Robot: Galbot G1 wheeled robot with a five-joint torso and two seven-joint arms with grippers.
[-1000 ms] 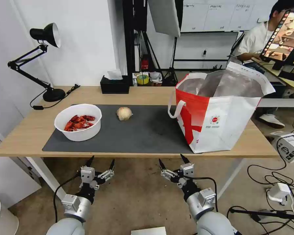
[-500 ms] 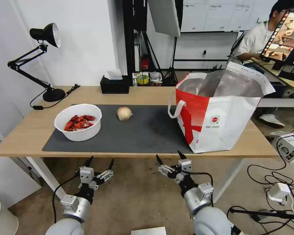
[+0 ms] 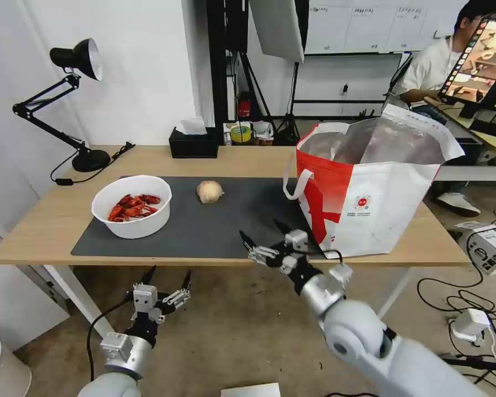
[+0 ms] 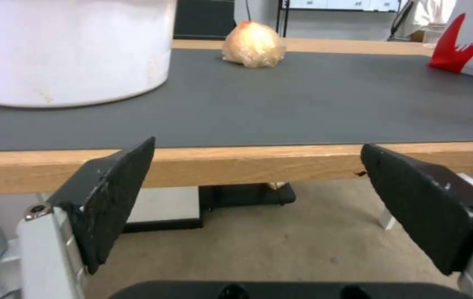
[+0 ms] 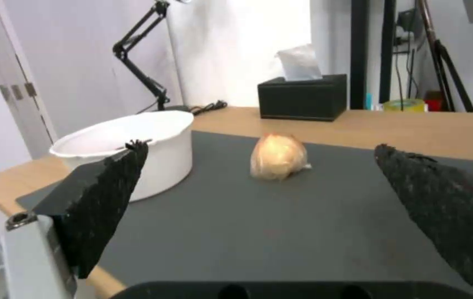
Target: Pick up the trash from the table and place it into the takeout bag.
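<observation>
- White round bowl (image 3: 131, 213), centre left of frame, holds red crayfish shells (image 3: 133, 207).
- Takeout bag (image 3: 369, 190), right of centre: open, foil-lined, red and white.
- Beige ball (image 3: 209, 192), crinkled, mid-frame on dark grey mat (image 3: 215, 231).
- Right gripper (image 3: 263, 236), fingers wide, over mat's near edge.
- Left gripper (image 3: 169, 277), fingers wide, lower left, below the table (image 3: 44, 226).

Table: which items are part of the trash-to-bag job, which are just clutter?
Job:
bowl of crayfish shells
beige ball
takeout bag
right gripper, open, above the mat's near edge
left gripper, open, below the table edge

Clutter:
tissue box
desk lamp
</observation>
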